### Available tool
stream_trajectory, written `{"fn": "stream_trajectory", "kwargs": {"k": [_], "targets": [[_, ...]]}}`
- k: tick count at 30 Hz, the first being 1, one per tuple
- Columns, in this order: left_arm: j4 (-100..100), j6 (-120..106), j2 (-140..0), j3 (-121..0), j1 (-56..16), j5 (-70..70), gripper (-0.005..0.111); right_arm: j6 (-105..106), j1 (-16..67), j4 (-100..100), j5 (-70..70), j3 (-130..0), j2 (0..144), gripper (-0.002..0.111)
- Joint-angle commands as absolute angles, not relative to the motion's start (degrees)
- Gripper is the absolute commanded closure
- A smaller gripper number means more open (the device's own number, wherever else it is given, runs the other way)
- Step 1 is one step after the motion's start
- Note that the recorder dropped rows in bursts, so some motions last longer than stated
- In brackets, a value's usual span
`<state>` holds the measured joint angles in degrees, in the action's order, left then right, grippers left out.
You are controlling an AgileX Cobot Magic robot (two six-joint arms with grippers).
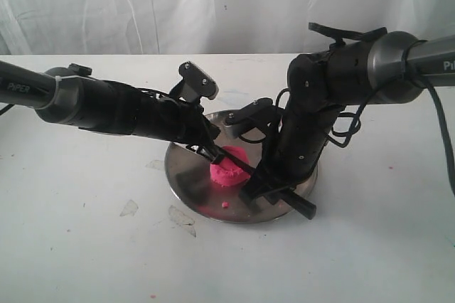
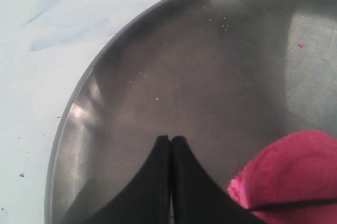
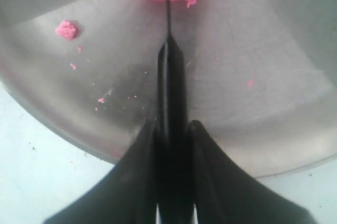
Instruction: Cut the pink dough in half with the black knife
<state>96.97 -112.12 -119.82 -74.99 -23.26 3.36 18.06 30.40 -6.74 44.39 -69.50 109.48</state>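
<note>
In the exterior view the left tool (image 2: 170, 142) reaches onto the steel plate (image 1: 183, 178) from the left. Its dark tips merge there with the point of the black knife (image 3: 169, 77), so contact between them cannot be made out. The left wrist view settles how it stands: the two fingers are pressed together with nothing between them, over bare steel. The pink dough (image 1: 226, 169) lies just beside one finger, and whether they touch is unclear.

The dough sits near the middle of the plate and is cut off by the frame edge in both wrist views. A thin black line, the blade, crosses its top. How deep the blade sits, or whether it reaches the plate, cannot be told.

A tiny pink crumb (image 1: 225, 205) lies apart from the lump, near the plate's front rim.

Further right, the right tool (image 3: 172, 126) is clamped on the knife's handle, one finger on each side, with the blade running out from it into the dough. The right arm's wrist hides the rear right part of the plate. The handle's end sticks out past the plate's front right rim.

The tabletop (image 1: 85, 253) has open room to the left, front and right of the plate, apart from a few pale scraps (image 1: 181, 216) at front left. The two arms close in on the dough from either side.
</note>
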Motion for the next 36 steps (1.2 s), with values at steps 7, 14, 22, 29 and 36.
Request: {"fn": "stream_trajectory", "kwargs": {"k": [7, 14, 22, 29, 36], "targets": [[97.59, -112.77, -121.61, -74.39, -23.3, 4.55, 0.107, 17.9, 30.18, -6.61, 44.99, -69.87, 108.75, 0.108], [97.17, -113.01, -121.05, -74.39, -23.3, 4.54, 0.107, 17.9, 30.18, -6.61, 45.65, -69.87, 108.75, 0.108], [97.17, -113.3, -120.69, -74.39, -23.3, 4.54, 0.107, 17.87, 30.18, -6.61, 47.47, -69.87, 108.75, 0.108], [97.17, -115.17, -117.05, -75.4, -23.3, 0.0, 0.107, 17.5, 30.18, -6.38, 47.88, -69.87, 108.75, 0.108], [97.17, -115.17, -115.39, -75.4, -23.3, 0.56, 0.107, 14.79, 30.18, -2.33, 51.77, -69.87, 108.75, 0.108]]}}
